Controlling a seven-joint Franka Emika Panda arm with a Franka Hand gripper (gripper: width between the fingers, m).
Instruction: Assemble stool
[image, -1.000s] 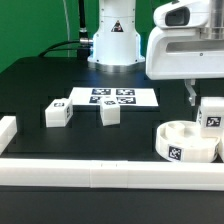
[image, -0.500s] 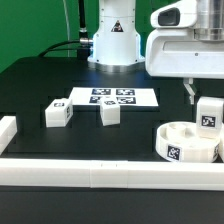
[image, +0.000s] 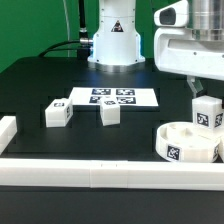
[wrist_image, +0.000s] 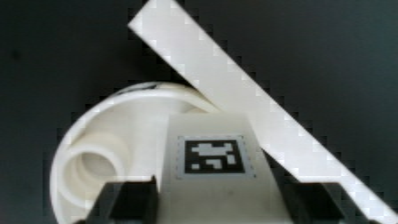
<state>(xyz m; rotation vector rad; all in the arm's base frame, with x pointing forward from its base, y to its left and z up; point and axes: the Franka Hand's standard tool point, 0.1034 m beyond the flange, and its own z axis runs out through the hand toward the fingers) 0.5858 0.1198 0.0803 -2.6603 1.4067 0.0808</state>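
Observation:
The round white seat (image: 185, 143) lies at the exterior view's right, just behind the front rail. My gripper (image: 204, 99) hangs above the seat's far right rim, shut on a white tagged leg (image: 208, 114) that stands in the seat. In the wrist view the leg (wrist_image: 217, 155) sits between my two dark fingers (wrist_image: 125, 200), with the curved seat (wrist_image: 111, 130) below it. Two more legs (image: 57, 113) (image: 110, 112) lie loose on the black table towards the exterior view's left.
The marker board (image: 112, 97) lies flat behind the loose legs. A long white rail (image: 100, 175) runs along the front, and a short one (image: 7, 130) stands at the exterior view's left. A rail (wrist_image: 222, 70) crosses the wrist view. The robot base (image: 112, 40) stands at the back.
The hand has turned a good way with the leg in its grip, and the leg has shifted slightly towards the exterior view's left. The seat and loose legs have not moved.

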